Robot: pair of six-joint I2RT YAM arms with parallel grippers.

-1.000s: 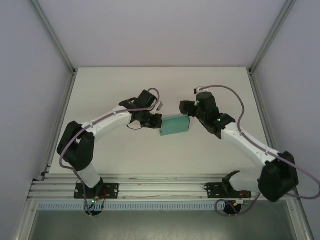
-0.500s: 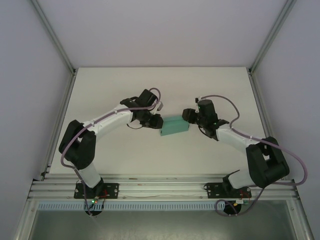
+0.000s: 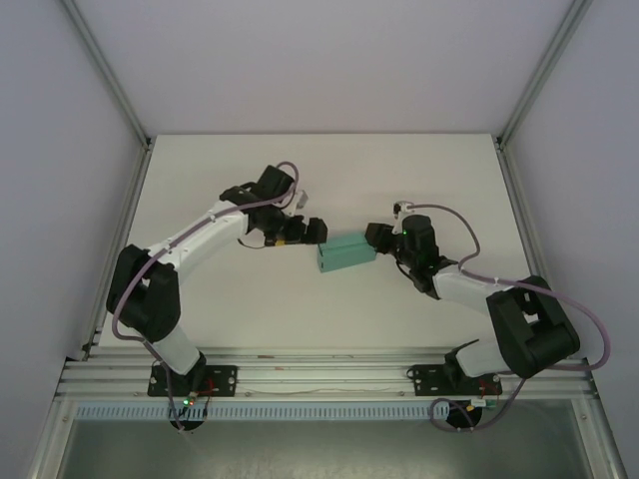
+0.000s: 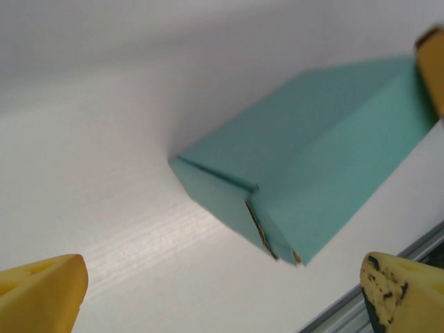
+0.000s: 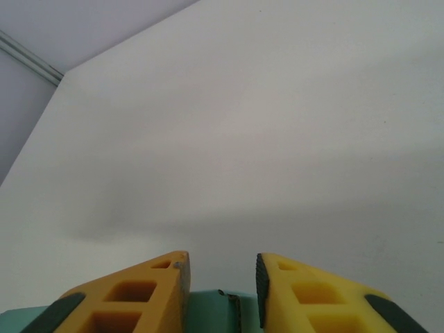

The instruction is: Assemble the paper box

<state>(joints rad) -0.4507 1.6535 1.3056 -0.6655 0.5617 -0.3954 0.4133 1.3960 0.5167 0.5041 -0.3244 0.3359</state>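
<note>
Paper box [image 3: 346, 252] of teal-green card hangs closed between two robot grippers

The left gripper [image 3: 312, 230], black with yellow plastic fingers [image 4: 43, 295], stands wide open just off the left end of the paper box, touching nothing. From the left wrist camera its two fingertips sit at the bottom corners of the frame, with the small rectangular carton [image 4: 312, 152] held up off the table ahead of them and turned at an angle. The flap on the carton's nearest end stands slightly ajar at the corner and shows a thin brown raw edge. The right gripper [image 3: 375, 238] is at the opposite, right end of the carton. In the right wrist view its yellow fingers [image 5: 149, 291] are set a narrow gap apart [image 5: 220, 274], and a strip of teal card [image 5: 211, 309] shows between them at the bottom of the frame. Whether they pinch the card or merely straddle it cannot be told. One yellow fingertip also meets the far end of the carton at the upper right of the left wrist view. Around the carton spreads the smooth white tabletop [image 3: 250, 309], ringed by pale grey walls [image 3: 319, 60] with aluminium corner posts. Both white arms reach in from black bases bolted to a ribbed aluminium rail [image 3: 319, 377] at the near edge, with purple-grey cables [image 3: 469, 225] looping along them
</note>
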